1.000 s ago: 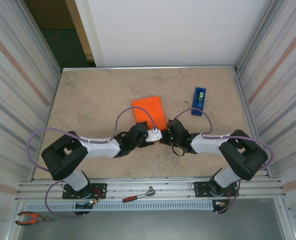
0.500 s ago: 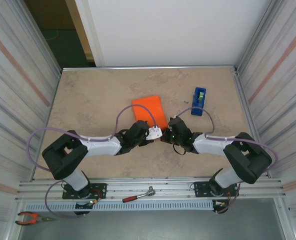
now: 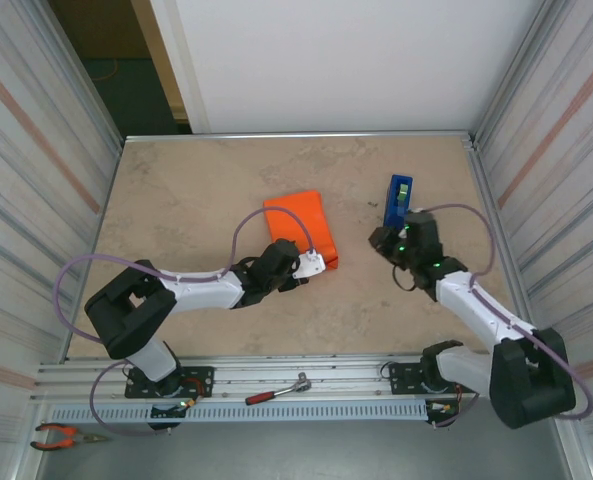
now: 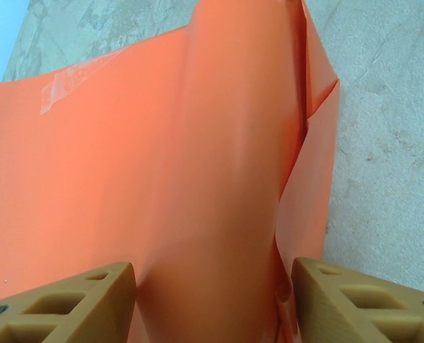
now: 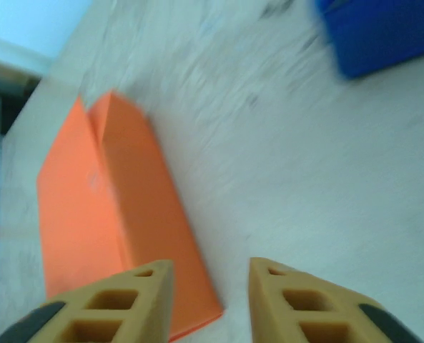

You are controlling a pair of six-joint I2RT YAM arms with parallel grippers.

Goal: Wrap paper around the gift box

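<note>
The gift box is hidden inside the orange paper (image 3: pixel 296 225), which lies as a folded parcel in the middle of the table. My left gripper (image 3: pixel 314 263) sits at the parcel's near end. In the left wrist view its fingers (image 4: pixel 90 300) press both sides of a raised orange bulge (image 4: pixel 219 214), so it is shut on the wrapped box. A strip of clear tape (image 4: pixel 61 89) shows on the paper. My right gripper (image 3: pixel 378 238) hangs open over bare table to the parcel's right, its jaws (image 5: pixel 212 279) holding nothing. In that blurred view the parcel (image 5: pixel 119 214) lies to the left.
A blue tape dispenser (image 3: pixel 398 200) stands just beyond my right gripper, at the top right (image 5: pixel 383 36) of the right wrist view. A ratchet wrench (image 3: pixel 276 390) lies on the front rail and pliers (image 3: pixel 61 435) at the near left. Metal walls close both sides.
My right gripper has opened and swung right, away from the parcel's near end toward the tape dispenser. The left gripper has stayed on the parcel, its jaws slightly narrower.
</note>
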